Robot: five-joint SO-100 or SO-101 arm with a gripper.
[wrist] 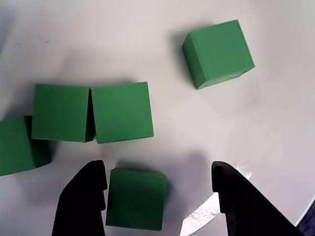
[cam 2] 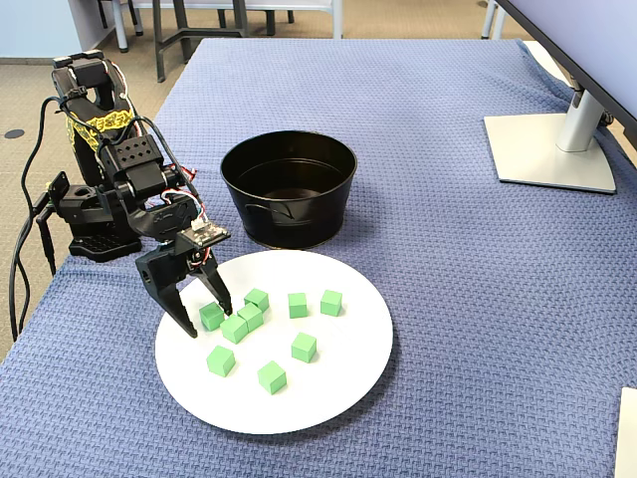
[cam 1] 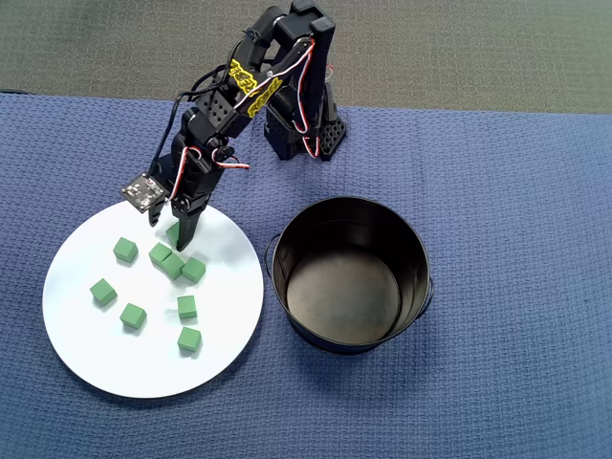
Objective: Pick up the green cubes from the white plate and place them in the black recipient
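The gripper (cam 2: 204,317) is partly open and lowered over the white plate (cam 2: 338,398), with 1 green cube (cam 2: 211,316) framed between its spread fingers (wrist: 81,201) near the plate's 10 o'clock edge in the fixed view. In that view, 9 green cubes (cam 2: 304,347) are counted on the plate, 3 of them clustered just beside the framed one. The black recipient (cam 2: 289,189) is seen standing beyond the plate at 12 o'clock, on the blue cloth (cam 2: 478,299).
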